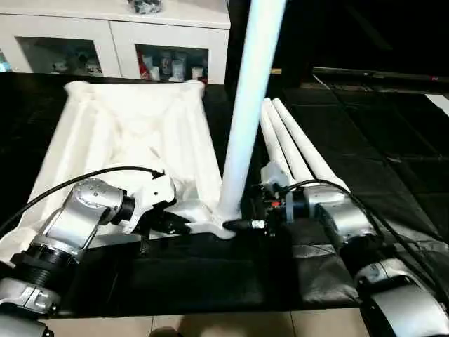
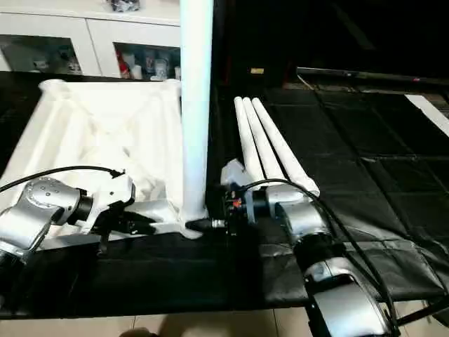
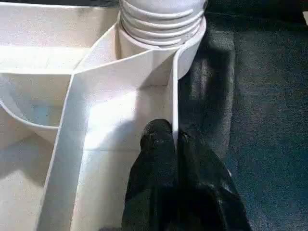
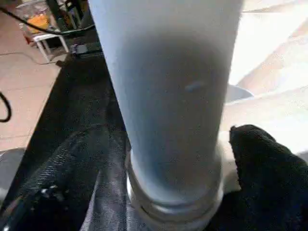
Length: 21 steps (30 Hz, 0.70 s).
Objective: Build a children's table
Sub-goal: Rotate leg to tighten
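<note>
Clamping the near rim of the table top, the left gripper has its two black fingers pressed together on the thin upright wall just left of the near right corner socket; the right gripper has its fingers spread wide, one on each side of the upright leg low down by its threaded collar, and whether the pads actually bear on it cannot be told; the leg stands in that socket with its long axis vertical, rising out of the top of the head views; the table top lies underside up on the black mat, ribs showing, stretching far and left from the socket; three spare legs lie side by side on the mat, right of the top, running near to far. Judgement: the right gripper, reaching in from the right, is the one placed to turn or seat the leg; the left serves as a brace.
</note>
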### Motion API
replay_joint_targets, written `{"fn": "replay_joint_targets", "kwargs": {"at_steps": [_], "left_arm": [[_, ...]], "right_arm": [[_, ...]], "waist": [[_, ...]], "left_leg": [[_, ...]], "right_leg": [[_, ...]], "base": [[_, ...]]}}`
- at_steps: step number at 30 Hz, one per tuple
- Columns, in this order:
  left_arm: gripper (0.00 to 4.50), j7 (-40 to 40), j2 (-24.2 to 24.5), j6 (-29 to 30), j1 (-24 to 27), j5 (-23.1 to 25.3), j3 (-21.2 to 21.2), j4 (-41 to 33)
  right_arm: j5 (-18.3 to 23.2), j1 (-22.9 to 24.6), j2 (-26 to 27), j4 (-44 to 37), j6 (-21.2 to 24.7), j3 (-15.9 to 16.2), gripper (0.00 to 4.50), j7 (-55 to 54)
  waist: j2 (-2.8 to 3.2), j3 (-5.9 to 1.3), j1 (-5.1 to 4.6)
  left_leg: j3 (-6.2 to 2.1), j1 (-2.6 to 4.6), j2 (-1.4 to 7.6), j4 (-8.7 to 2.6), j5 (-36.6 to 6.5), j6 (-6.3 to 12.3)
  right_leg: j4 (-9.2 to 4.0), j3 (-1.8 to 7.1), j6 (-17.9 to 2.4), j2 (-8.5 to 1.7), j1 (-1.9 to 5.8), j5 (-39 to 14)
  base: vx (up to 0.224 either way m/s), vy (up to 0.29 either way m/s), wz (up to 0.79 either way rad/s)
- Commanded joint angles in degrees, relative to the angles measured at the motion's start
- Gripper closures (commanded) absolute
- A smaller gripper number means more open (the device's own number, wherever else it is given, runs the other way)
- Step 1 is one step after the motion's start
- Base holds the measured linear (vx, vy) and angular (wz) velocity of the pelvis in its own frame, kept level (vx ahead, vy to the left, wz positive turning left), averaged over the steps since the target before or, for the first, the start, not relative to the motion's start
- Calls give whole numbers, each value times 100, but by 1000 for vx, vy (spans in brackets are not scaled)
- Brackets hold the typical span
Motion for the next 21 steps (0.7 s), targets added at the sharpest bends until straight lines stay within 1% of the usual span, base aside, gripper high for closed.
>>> {"fn": "replay_joint_targets", "kwargs": {"at_steps": [1,4,5,7,9,10,11,12,18,21], "left_arm": [[450,-222,-51,-175,-175,-17,-130,-40],[450,-293,-17,-233,-174,-29,-163,-8],[450,-303,-13,-244,-175,-29,-168,0],[450,-337,0,-305,-176,-25,-178,48],[450,-351,4,-328,-171,-20,-179,64],[450,-359,4,-348,-176,-18,-184,82],[450,-364,3,-364,-181,-17,-188,98],[450,-372,3,-382,-185,-13,-193,114],[450,-382,-20,-437,-225,0,-213,210],[450,-368,-37,-355,-223,-40,-183,230]], "right_arm": [[-89,-98,-55,69,-93,52,60,173],[-91,-134,-60,168,-142,72,88,208],[-96,-143,-61,192,-151,76,88,214],[-143,-174,-62,311,-234,97,122,219],[-164,-174,-60,352,-261,110,127,228],[-163,-175,-55,373,-261,110,145,232],[-162,-175,-52,388,-262,109,145,235],[-163,-171,-47,397,-262,113,161,239],[-149,-158,25,505,-323,86,176,266],[-104,-94,69,470,-294,71,178,332]], "waist": [[59,-395,-35],[46,-397,-41],[51,-399,-42],[59,-394,-38],[57,-396,-38],[56,-399,-38],[56,-397,-36],[66,-397,-36],[68,-394,-35],[66,-400,-32]], "left_leg": [[-94,96,376,-431,-1078,76],[-94,89,377,-428,-1017,82],[-92,89,373,-423,-1009,88],[-89,96,375,-425,-1038,78],[-91,95,380,-427,-1039,72],[-89,94,380,-425,-1029,72],[-89,92,379,-425,-1024,78],[-92,93,380,-427,-1034,76],[-92,96,381,-432,-1118,48],[-92,96,382,-428,-1082,54]], "right_leg": [[-341,363,-1284,-430,297,-1143],[-332,365,-1303,-433,303,-1088],[-333,364,-1318,-436,299,-1108],[-343,363,-1320,-432,291,-1150],[-332,363,-1324,-431,297,-1116],[-330,363,-1329,-432,298,-1100],[-330,362,-1330,-430,300,-1091],[-326,362,-1324,-430,298,-1101],[-339,362,-1316,-426,296,-1179],[-328,363,-1333,-429,300,-1111]], "base": [[0,0,0],[0,0,0],[0,0,0],[0,0,0],[0,0,0],[0,0,0],[0,0,0],[0,0,0],[0,0,0],[0,0,0]]}}
